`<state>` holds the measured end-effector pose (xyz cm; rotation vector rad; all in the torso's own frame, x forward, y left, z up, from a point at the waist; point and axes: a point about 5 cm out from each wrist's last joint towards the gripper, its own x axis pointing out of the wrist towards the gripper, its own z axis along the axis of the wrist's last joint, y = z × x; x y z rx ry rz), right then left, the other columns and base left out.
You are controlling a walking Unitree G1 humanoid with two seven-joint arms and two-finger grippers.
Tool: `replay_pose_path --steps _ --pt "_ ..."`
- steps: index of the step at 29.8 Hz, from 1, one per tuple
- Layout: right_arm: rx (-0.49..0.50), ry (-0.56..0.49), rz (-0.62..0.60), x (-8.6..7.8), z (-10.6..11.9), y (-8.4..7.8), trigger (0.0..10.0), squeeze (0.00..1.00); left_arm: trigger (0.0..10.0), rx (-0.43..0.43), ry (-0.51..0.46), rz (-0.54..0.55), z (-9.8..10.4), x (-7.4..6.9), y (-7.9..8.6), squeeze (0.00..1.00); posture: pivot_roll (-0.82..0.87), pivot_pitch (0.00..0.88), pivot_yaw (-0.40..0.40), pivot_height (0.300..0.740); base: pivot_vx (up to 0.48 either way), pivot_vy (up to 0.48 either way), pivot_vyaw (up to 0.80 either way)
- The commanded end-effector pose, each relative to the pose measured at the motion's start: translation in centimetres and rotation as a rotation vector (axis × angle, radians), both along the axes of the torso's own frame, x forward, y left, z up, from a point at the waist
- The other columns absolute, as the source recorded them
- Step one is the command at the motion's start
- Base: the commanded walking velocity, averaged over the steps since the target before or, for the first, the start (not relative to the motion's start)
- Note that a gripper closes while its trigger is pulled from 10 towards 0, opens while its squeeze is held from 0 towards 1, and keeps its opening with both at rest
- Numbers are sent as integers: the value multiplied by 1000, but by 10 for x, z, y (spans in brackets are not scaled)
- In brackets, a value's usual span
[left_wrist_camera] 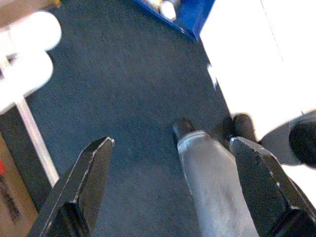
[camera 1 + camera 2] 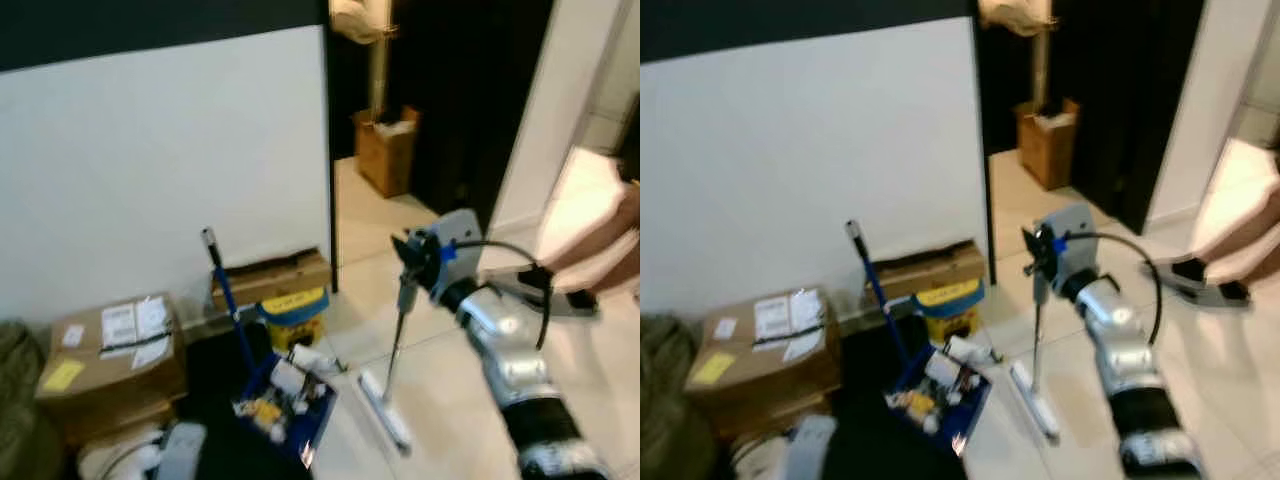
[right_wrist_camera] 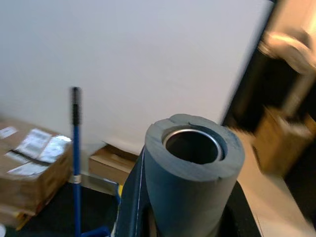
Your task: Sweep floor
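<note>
My right gripper point(image 2: 410, 265) is shut on the grey foam grip point(image 3: 195, 168) at the top of a broom's metal pole point(image 2: 395, 345). The pole runs down to a white broom head point(image 2: 385, 410) resting on the pale tiled floor. Just left of it, a blue dustpan point(image 2: 290, 405) full of rubbish sits at the edge of a dark mat, its long blue handle point(image 2: 228, 295) leaning up towards the white wall. My left gripper point(image 1: 173, 143) hangs open above the dark mat point(image 1: 123, 89), holding nothing.
Cardboard boxes point(image 2: 110, 350) point(image 2: 270, 280) and a yellow and blue tub point(image 2: 295, 315) line the wall on the left. A person's leg and shoe point(image 2: 565, 295) stand on the tiles to the right. Another box point(image 2: 385, 150) sits in the doorway ahead.
</note>
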<state>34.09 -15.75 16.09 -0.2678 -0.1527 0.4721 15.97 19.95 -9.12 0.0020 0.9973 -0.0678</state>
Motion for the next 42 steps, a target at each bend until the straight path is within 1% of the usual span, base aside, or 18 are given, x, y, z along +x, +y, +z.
replay_pose_path --steps 1,8,10,16,18,20,22,26,28,30,33,34,36,38,39,40,41,42 --pt "-4 -72 17 1 14 1 10000 0 10000 11 3 -4 0 1 2 0 -174 0 45 740 0 -458 756" --pt "-57 -86 36 0 13 2 10000 0 10000 13 6 1 0 -1 2 0 -171 0 39 740 0 -458 755" --pt "-93 -94 44 -1 11 4 10000 0 10000 11 8 2 -1 -3 2 0 -173 0 38 740 0 -454 637" --pt "-154 -77 77 -2 5 11 10000 0 10000 10 17 -1 -2 -6 1 0 -170 0 36 740 0 -453 0" --pt "-232 -87 60 -1 2 16 10000 0 10000 13 24 -1 -4 -11 2 0 -164 0 34 740 0 -452 0" --pt "-265 -97 46 -1 2 17 10000 0 10000 14 27 -1 -4 -13 3 0 -162 0 35 740 0 -454 0" --pt "-271 -96 29 0 1 19 10000 0 10000 16 31 -1 -5 -16 4 0 -157 0 33 740 0 -456 0" --pt "-261 -100 43 -3 -2 26 10000 0 10000 25 40 -4 -7 -24 9 0 -147 46 35 740 0 -426 0" --pt "-216 -128 43 -5 -3 31 10000 0 10000 31 43 -8 -8 -29 12 0 -140 83 34 740 0 -416 0" --pt "-167 -200 78 -7 0 37 10000 0 10000 38 46 -17 -8 -32 15 0 -132 107 37 740 0 -414 0" --pt "-171 -231 92 -8 -2 41 10000 0 10000 44 43 -20 -8 -33 17 0 -129 116 37 740 0 -341 0" --pt "-182 -253 119 -10 -4 46 10000 0 10000 44 35 -20 -7 -33 19 0 -114 159 43 740 0 0 0" --pt "-186 -269 140 -12 -6 50 10000 0 10000 44 29 -21 -7 -34 21 0 -111 163 43 740 0 0 0" --pt "-149 -251 167 -14 -11 59 10000 0 10000 45 12 -24 -5 -32 24 0 -98 189 45 740 0 0 0" --pt "-134 -189 150 -11 -15 63 10000 0 10000 47 7 -24 -4 -31 25 0 -97 195 45 740 0 0 0" --pt "-72 -114 134 -8 -18 66 10000 204 10000 49 2 -25 -3 -30 27 0 -93 201 45 740 0 0 0" --pt "-72 -114 134 -8 -18 66 10000 204 10000 49 2 -25 -3 -30 27 0 -93 201 45 740 0 0 0" --pt "-44 -54 116 -5 -22 69 10000 278 10000 49 -2 -25 -3 -30 28 0 -91 203 45 740 0 0 0"
